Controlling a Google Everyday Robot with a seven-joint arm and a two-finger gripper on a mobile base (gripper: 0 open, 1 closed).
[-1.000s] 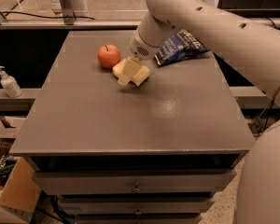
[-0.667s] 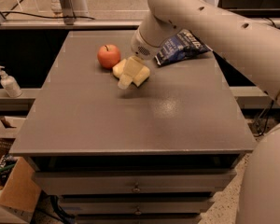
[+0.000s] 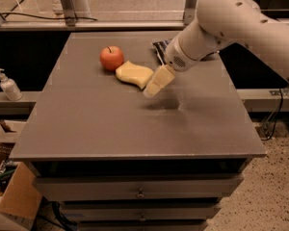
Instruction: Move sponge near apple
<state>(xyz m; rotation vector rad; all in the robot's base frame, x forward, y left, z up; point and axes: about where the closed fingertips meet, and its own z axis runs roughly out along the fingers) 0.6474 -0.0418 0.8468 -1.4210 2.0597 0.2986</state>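
The red-orange apple (image 3: 111,58) sits on the far left part of the grey table (image 3: 111,124). The pale yellow sponge (image 3: 133,74) lies flat on the table just right of the apple, almost touching it. My gripper (image 3: 154,84) hangs just right of the sponge's near end, slightly above the table, with its pale blocky fingers pointing down-left. It is open and holds nothing. The white arm reaches in from the upper right.
A dark snack bag (image 3: 160,47) lies at the table's back, mostly hidden behind my arm. A soap bottle (image 3: 7,85) stands on a ledge to the left. A cardboard box (image 3: 19,201) is on the floor at lower left. Drawers sit under the tabletop.
My open gripper was at the sponge beside the apple; now the sponge lies clear of it on the table. The gripper has drawn back slightly to the right.
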